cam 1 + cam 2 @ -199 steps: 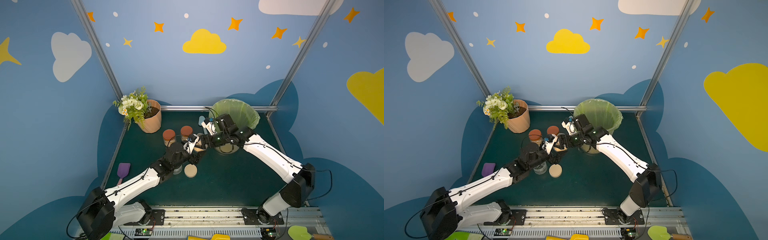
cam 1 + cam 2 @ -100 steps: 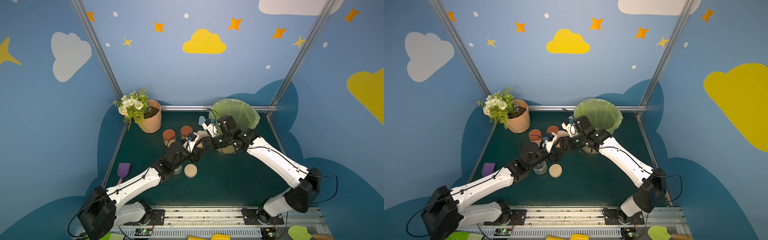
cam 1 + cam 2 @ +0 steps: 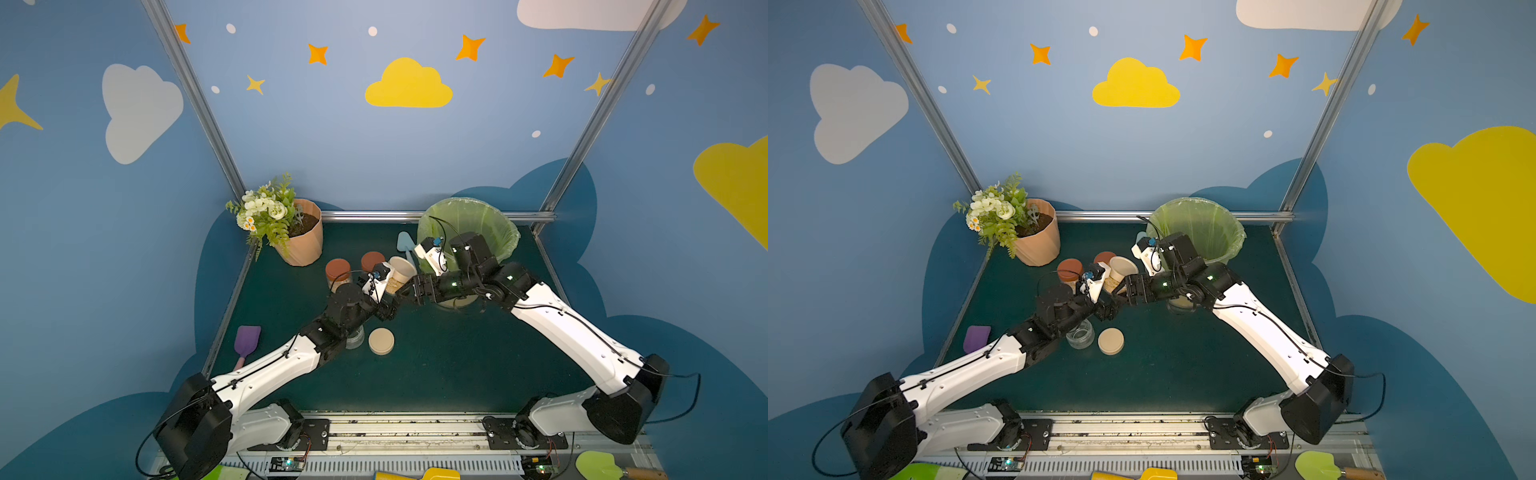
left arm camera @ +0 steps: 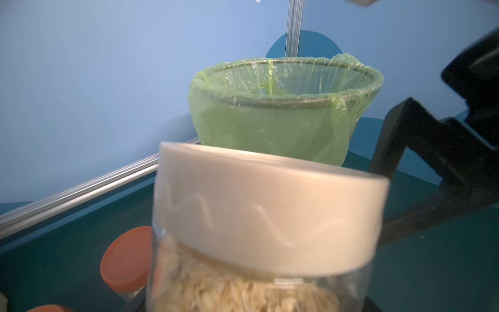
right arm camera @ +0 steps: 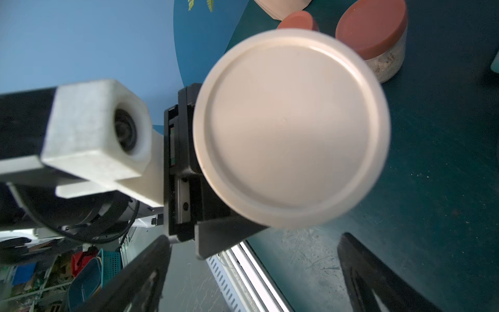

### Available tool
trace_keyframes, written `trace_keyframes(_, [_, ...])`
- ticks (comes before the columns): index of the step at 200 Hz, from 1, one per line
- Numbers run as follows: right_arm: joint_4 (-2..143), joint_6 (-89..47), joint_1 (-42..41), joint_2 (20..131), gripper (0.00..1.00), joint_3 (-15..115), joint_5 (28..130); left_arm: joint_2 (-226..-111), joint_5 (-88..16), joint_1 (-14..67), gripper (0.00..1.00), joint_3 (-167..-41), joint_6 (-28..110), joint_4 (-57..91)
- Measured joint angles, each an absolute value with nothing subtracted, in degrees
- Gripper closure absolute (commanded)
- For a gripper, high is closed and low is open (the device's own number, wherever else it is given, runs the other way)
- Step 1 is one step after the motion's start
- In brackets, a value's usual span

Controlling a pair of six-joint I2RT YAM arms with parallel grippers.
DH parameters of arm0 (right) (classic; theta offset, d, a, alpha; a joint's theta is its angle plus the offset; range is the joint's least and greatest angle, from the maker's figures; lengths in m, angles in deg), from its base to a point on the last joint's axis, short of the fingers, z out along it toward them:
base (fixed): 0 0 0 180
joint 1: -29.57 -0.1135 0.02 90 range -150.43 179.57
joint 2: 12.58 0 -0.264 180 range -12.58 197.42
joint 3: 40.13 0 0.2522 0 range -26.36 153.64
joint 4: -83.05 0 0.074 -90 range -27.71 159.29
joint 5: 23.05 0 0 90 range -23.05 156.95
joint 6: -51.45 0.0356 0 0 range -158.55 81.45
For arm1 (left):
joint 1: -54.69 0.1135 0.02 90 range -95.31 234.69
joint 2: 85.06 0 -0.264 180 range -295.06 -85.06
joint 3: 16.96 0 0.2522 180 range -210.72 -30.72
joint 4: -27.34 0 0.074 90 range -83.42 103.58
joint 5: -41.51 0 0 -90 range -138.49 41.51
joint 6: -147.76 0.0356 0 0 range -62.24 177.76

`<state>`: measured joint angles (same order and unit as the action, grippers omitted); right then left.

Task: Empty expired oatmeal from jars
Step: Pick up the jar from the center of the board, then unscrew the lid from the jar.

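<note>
The left gripper (image 3: 394,298) is clamped on the clear body of a beige-lidded jar (image 3: 398,277). The jar is held above the table (image 3: 436,374) and is tilted, with its beige lid (image 3: 402,268) turned toward the right arm. The oatmeal (image 3: 392,286) is seen through the jar wall directly under the lid. In the left wrist view the oatmeal (image 4: 229,291) is packed up to the lower edge of the lid (image 4: 270,210).

The right gripper (image 3: 409,291) is positioned just beside the lid, with its jaws spread wide and nothing gripped between them. In the right wrist view the flat face of the lid (image 5: 291,127) is presented head-on and is clear of the two dark fingers (image 5: 145,272).

Two red-lidded jars (image 3: 338,269) are standing upright on the table just behind the held jar. An open clear jar (image 3: 1079,334) is standing upright, partly hidden under the left arm in both top views. A loose beige lid (image 3: 1111,340) is lying flat just beside it.

A green-lined bin (image 3: 505,239) is located at the back of the table, behind the right arm. A flowerpot (image 3: 305,247) is placed in the back left corner.
</note>
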<state>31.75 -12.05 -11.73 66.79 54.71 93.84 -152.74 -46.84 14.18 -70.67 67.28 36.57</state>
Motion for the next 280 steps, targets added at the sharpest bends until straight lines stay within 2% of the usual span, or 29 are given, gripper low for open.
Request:
trace_keyframes(49, [30.5,-3.7,-5.1,64.1,0.03,55.3,98.8,-150.1,-46.9,14.0,0.91,-70.7,72.2,37.2])
trace_keyframes(81, [24.4,-1.8,-2.3,67.4,0.03,64.3,100.7,-149.8,-47.1,13.6,0.91,-70.7,75.6,37.3])
trace_keyframes(153, [6.7,-6.7,-2.7,82.9,0.03,86.3,101.8,-149.8,-47.3,13.0,0.91,-70.7,80.7,36.9])
trace_keyframes(280, [-4.7,-12.8,-6.9,91.1,0.03,98.2,100.3,-150.9,-46.2,12.7,0.92,-71.3,82.7,35.6])
